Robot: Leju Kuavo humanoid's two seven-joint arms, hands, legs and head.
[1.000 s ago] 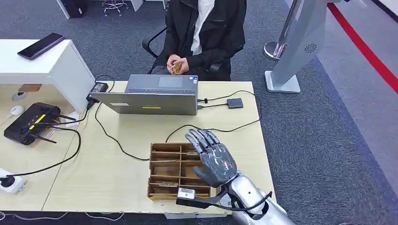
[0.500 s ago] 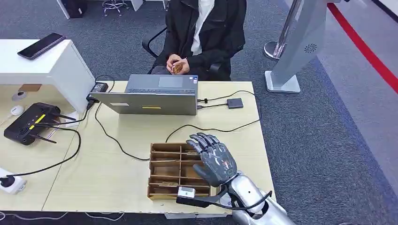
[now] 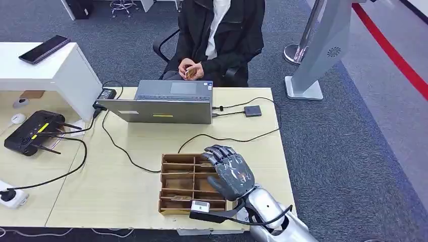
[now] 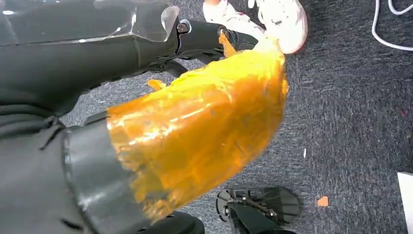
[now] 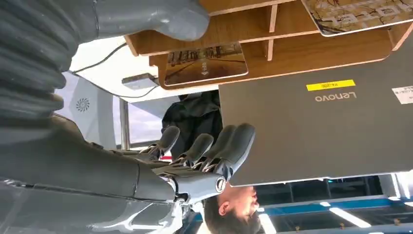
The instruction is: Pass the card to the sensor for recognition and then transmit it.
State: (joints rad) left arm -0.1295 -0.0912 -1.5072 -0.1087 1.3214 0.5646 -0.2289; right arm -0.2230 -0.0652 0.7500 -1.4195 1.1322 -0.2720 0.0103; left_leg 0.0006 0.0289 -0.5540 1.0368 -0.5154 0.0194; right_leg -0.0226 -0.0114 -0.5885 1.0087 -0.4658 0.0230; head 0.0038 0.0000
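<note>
Fingers (image 3: 218,153) spread and curling forward, the right hand (image 3: 231,172) hovers over the right side of the wooden divided tray (image 3: 177,187) near the table's front edge, palm down, gripping nothing. My read is that this is the reach for a card, not yet the pick.

Cards stand upright in the tray's slots, which is why the hand comes in from above with its fingers apart. The right wrist view shows one card (image 5: 206,64) with a picture printed on it standing in a compartment just beside the thumb (image 5: 151,18), and a second patterned card (image 5: 355,14) in another slot. Neither is touched. Which one the hand is aiming at I cannot tell, though the nearer one looks likelier.

Further along the table sits the small dark reader (image 3: 252,111), cabled to the Lenovo laptop (image 3: 166,103) just beside it, well apart from the tray. It is placed where a lifted card could be carried straight forward to it. Behind the laptop a seated person (image 3: 217,35) waits with both hands together over something small, presumably to receive the card after the scan.

The left hand (image 4: 195,131) hangs low over the carpet, wrapped in amber film, so whether its fingers are open or closed I cannot tell.
</note>
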